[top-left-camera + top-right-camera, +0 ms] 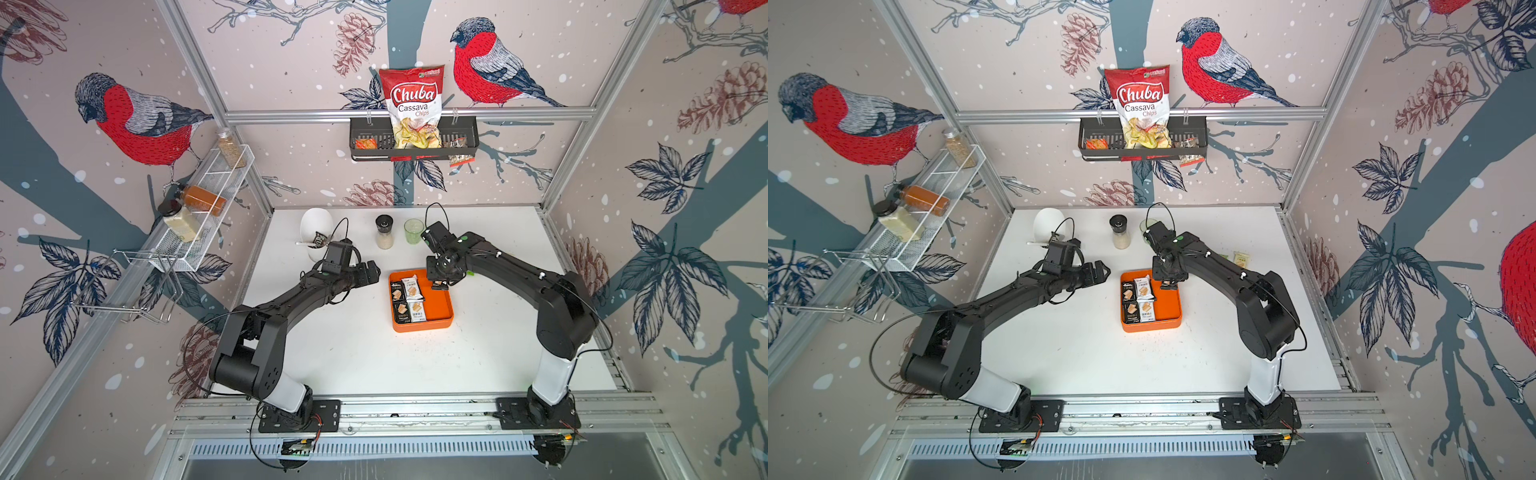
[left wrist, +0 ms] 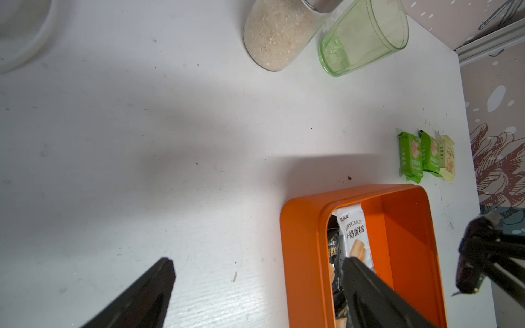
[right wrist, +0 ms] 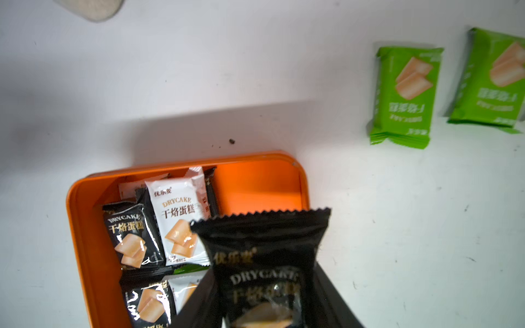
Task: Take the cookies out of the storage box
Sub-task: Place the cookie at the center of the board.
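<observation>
Near edge first: the table (image 1: 353,357) is lying open and bare between the two arm bases, so there is plenty of room there. Moving in, the right gripper (image 1: 439,284) is hanging over the far right corner of the storage box (image 1: 422,326), jaws pinching a black packet (image 3: 264,255). The packet's lower end is running off the right wrist picture, and the arm is hiding most of it in both top views. The left gripper (image 1: 369,272) is hovering just off the box's far left corner, fingers spread wide and holding nothing. Inside the box, the cookies (image 1: 407,297) are crowding the left half, black and white packets overlapping, so an exact count is escaping me. The right half is showing bare orange floor. Beyond the far right corner, two green packets (image 2: 412,154) and a pale yellow one (image 2: 448,159) are lying side by side on the table, largely masked by the right arm from above. Further back, a white bowl (image 1: 315,224) is holding something dark that is hard to read, and a grinder (image 1: 384,232) and a green cup (image 1: 414,230) are standing beside each other. On the back wall, a black basket (image 1: 384,137) is carrying the Chuba bag (image 1: 413,104) and small packets
</observation>
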Robot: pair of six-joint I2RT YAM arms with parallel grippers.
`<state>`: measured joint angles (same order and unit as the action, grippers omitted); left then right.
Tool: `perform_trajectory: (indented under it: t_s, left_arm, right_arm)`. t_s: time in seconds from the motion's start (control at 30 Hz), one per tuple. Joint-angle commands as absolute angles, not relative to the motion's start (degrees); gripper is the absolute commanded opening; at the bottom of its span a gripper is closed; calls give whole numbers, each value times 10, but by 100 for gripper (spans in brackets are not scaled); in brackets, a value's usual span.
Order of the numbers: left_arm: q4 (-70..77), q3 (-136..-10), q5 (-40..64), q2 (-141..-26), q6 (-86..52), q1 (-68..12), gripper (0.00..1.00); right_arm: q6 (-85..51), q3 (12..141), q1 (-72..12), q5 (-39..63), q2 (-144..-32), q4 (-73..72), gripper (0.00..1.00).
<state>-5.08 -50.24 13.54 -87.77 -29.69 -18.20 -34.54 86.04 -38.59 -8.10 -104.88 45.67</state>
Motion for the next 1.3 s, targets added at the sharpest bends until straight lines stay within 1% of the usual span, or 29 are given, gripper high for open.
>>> perform_trajectory:
  t_s: [0.0,0.2,0.43,0.57,0.87,1.27]
  left_arm:
    - [-46,-502,140,-878,-298,-183,96]
    - [-44,-508,143,-884,-298,-183,96]
    - [-47,-521,147,-897,-296,-183,96]
    - [-48,-529,150,-903,-295,-183,96]
    - [-49,-541,153,-911,-294,-183,96]
    - [-43,-519,140,-896,-300,-183,96]
  right_arm:
    - [-331,838,-359,-94,-1029,448,47]
    - [-313,751,-289,-96,-979,422,47]
    - [-296,670,-227,-63,-944,391,47]
    - [-288,655,-219,-53,-951,377,48]
    - [-279,666,-218,-33,-1000,349,48]
    - [-262,692,-218,-18,-1056,347,48]
